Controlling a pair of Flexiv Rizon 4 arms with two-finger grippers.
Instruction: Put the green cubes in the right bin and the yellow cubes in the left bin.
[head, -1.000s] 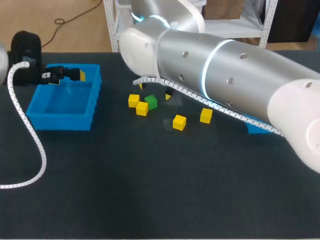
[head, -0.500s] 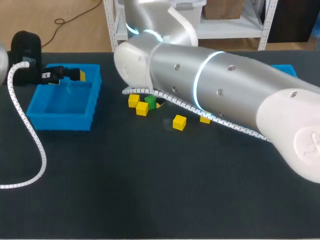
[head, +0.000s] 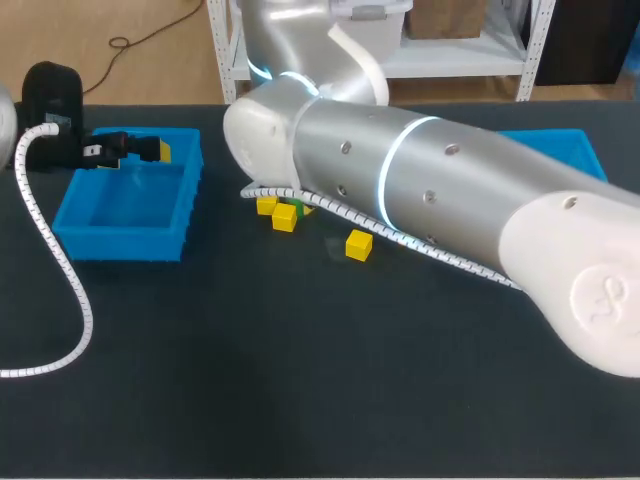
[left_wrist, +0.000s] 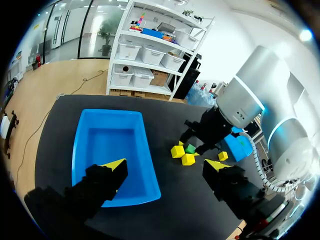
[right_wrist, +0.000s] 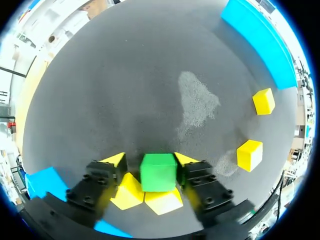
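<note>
Nearest the robot, the right arm came in from four o'clock of the dark table and lay across its middle toward eleven o'clock. Just clear of the arm's near flank, a lone yellow cube sat close to the table's centre. The right wrist view showed a further yellow cube beyond it, toward the right bin. At about ten o'clock from the lone cube lay a tight cluster. It held a front yellow cube, a back yellow cube just beside it, and the green cube against them at their three o'clock. The right gripper stood low over this cluster with its fingers parted wide enough to straddle the green cube. The cube sat between the yellow tips, one tip right at its side and a thin gap showing at the other, so it was not clamped. At the table's ten o'clock stood the left bin, a blue tub. The left gripper hung above the bin's twelve o'clock rim, its fingers spread wide and holding nothing. Farthest off, at two o'clock, the blue right bin showed partly behind the right arm.
</note>
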